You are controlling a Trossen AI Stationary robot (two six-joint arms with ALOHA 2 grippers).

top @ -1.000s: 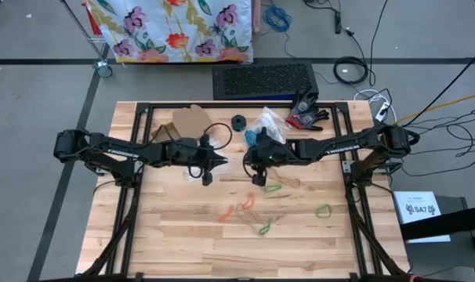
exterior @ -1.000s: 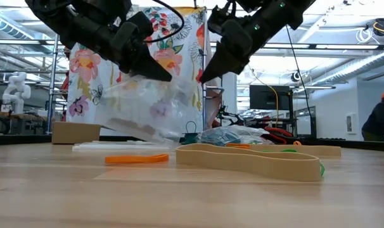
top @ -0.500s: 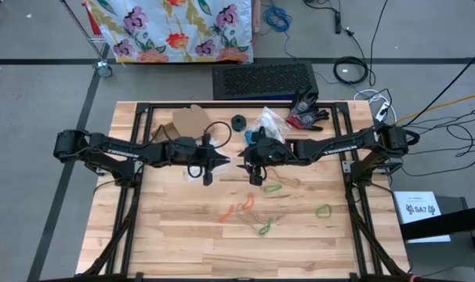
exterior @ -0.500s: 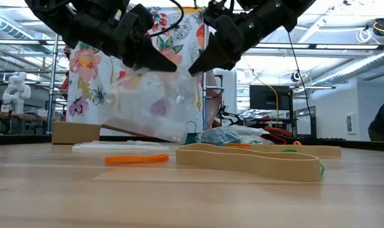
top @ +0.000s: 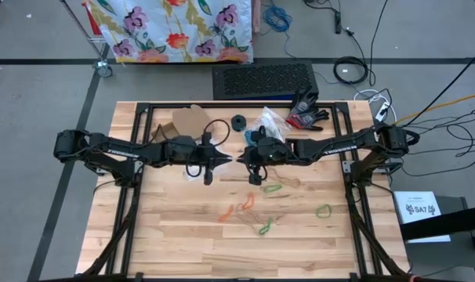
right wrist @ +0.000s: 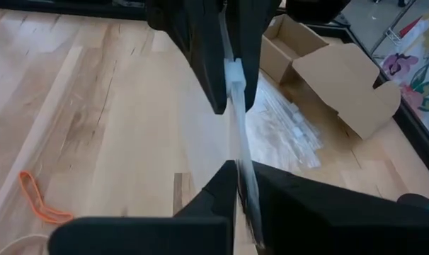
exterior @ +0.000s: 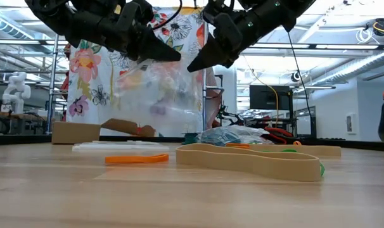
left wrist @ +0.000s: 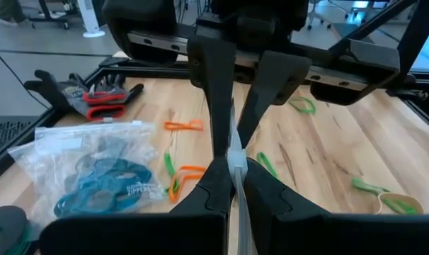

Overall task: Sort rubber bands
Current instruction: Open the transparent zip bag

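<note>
Bands: loose rubber bands (top: 257, 210) lie flat on the desk (top: 167, 235) in a scattered cluster of orange, green and tan, with one green loop (top: 324, 211) apart toward the right edge; in the low view an orange band (exterior: 137, 159) and a wide tan band (exterior: 252, 162) lie nearest the camera.
Key relation: the cluster sits below and nearer the front edge than both tools, slightly to the right arm's side, so the right arm looks the nearer one.
Bag: a clear bag (exterior: 160, 95) hangs in the air between the two tools, its top edge running along the line from one tool to the other.
Left tool: the left tool (top: 224, 159) is pressed together, pinching one end of the bag's top edge.
Right tool: the right tool (top: 240, 159) is pressed together on the opposite end, tip to tip with the left.
Arm pose: both arms reach in level from the sides and meet over mid-desk, well above the surface.
Behind: a second bag (left wrist: 94, 166) with blue bands inside, a cardboard box (right wrist: 328, 78) and gloves (left wrist: 94, 95) lie toward the back.
Judgement: the bag probably needs opening before any band goes in.
</note>
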